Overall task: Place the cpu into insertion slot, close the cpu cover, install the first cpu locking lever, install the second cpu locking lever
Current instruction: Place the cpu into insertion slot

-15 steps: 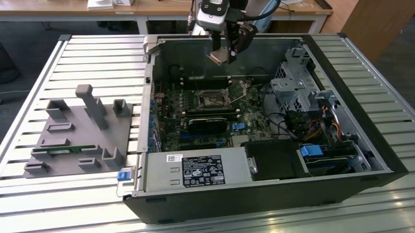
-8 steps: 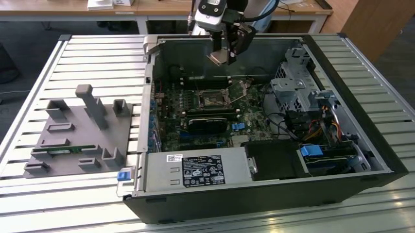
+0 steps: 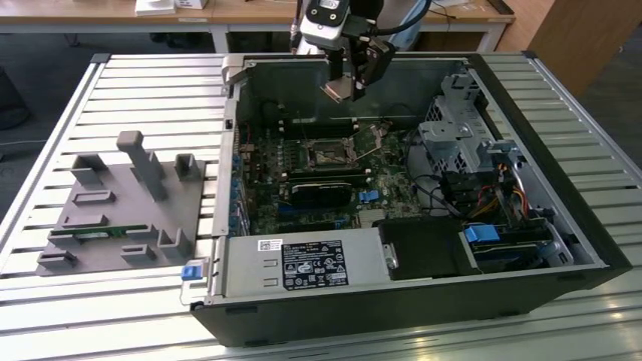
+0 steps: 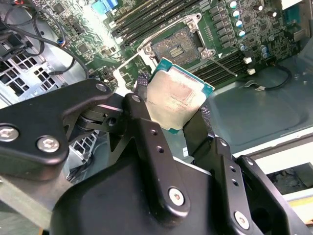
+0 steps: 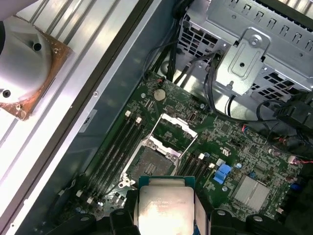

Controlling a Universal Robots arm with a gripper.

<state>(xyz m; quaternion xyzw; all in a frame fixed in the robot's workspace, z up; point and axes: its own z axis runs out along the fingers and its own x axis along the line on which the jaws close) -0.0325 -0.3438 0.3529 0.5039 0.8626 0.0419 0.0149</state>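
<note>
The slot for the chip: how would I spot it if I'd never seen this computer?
Look inside the open computer case, at the green board on its floor. The slot sits near the board's middle, lower than the chip the gripper holds. It is a small black square with a metal rim; its neighbours are long thin black strips and a long black block.

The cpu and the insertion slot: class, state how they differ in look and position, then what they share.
The cpu has a pale silvery metal top; the insertion slot has a dark centre and is empty. The cpu is held in the air by the gripper; the insertion slot sits on the green motherboard. Both are square.
</note>
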